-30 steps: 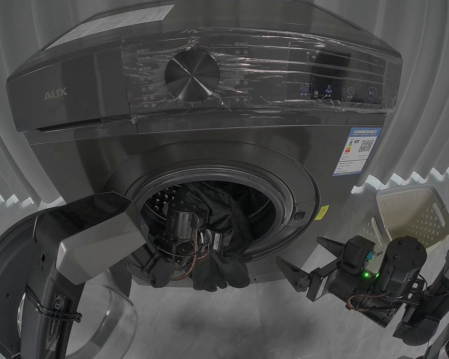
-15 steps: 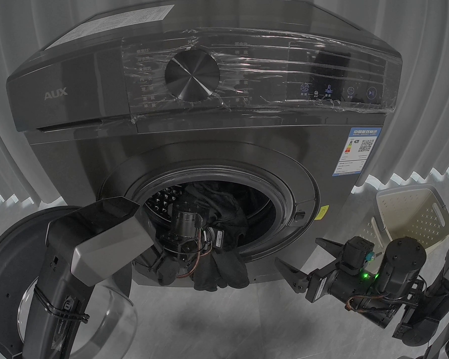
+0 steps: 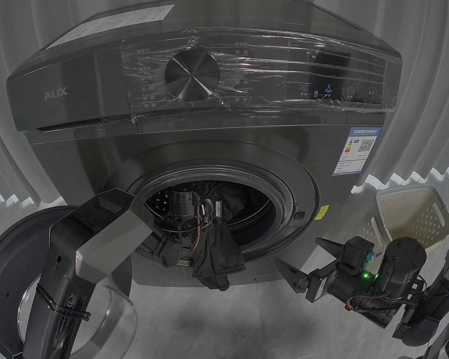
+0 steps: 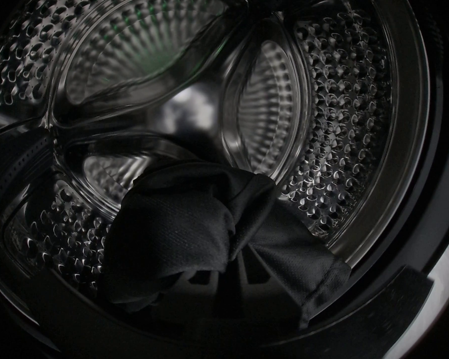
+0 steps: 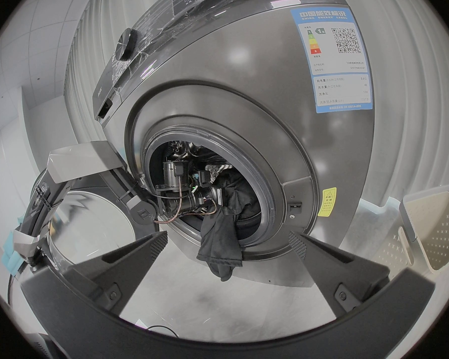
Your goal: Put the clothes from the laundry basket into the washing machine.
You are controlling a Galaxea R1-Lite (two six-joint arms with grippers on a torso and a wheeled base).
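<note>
My left gripper is clamped on the garment. It sits inside the washer's round mouth, in the upper left part, right against the black garment.

In the left wrist view the garment lies as a folded mound low in the drum, against the dimpled steel wall. Its other end drapes over the lower lip of the mouth and hangs down the front, short of the floor.

My right gripper hangs low before the washer, to the right of the mouth and apart from it. Its fingers are spread wide and grip nothing, pointing towards the machine; the right wrist view has the hanging cloth between them, well beyond.

The door stands swung open to the left, its glass bowl under my left arm. Above the mouth the panel is wrapped in clear film, with a round knob at its middle. A blue-edged label sits on the upper right of the front, and a small yellow sticker is just right of the mouth.

The pale, perforated basket stands on the floor to the right of the washer, near the curtain, beyond my right arm.
</note>
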